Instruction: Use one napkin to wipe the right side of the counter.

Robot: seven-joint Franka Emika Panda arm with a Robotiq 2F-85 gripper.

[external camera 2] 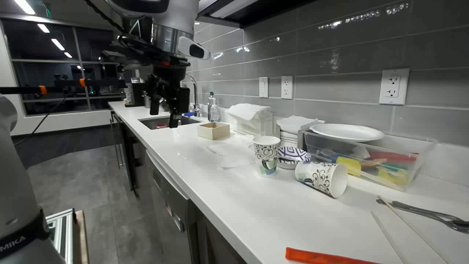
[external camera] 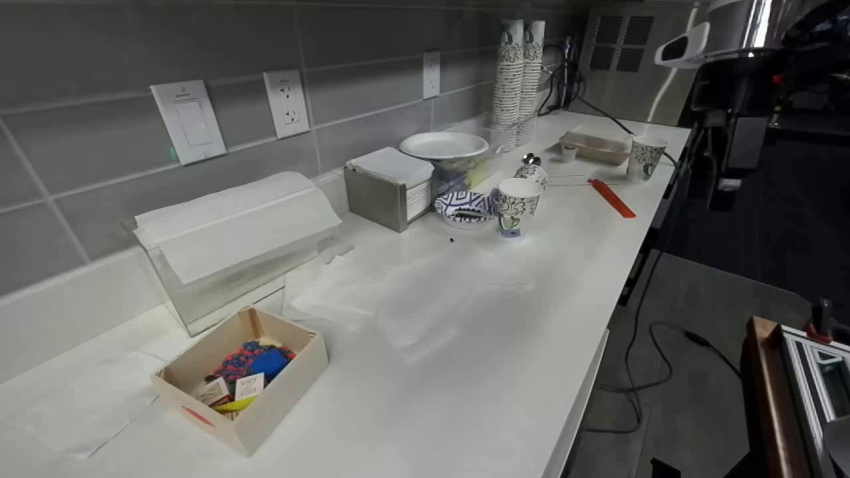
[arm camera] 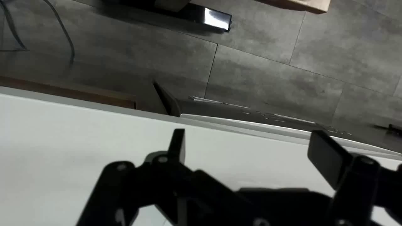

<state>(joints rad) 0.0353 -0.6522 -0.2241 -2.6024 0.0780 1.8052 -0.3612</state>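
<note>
The white counter [external camera: 478, 398] runs the length of the scene in both exterior views [external camera 2: 220, 198]; its front edge crosses the wrist view [arm camera: 78, 135]. Folded white paper towels [external camera: 246, 222] sit in a clear dispenser near the wall. A stack of white napkins [external camera: 392, 166] stands in a metal holder beside it. Thin loose napkins [external camera: 412, 299] lie spread flat on the counter in front, and another loose napkin [external camera: 86, 398] lies beyond the wooden box. My gripper [arm camera: 248, 144] is open with nothing between its fingers. It hangs above the counter in an exterior view [external camera 2: 165, 112].
A wooden box [external camera: 246, 378] with small toys stands by the dispenser. An upright paper cup [external camera 2: 266, 156], a tipped cup [external camera 2: 322, 178], patterned bowls [external camera: 465, 209] and a clear bin [external camera 2: 366, 157] are farther along. Tall cup stacks [external camera: 508, 86], an orange strip [external camera: 611, 198] and a sink [external camera 2: 157, 123] also show.
</note>
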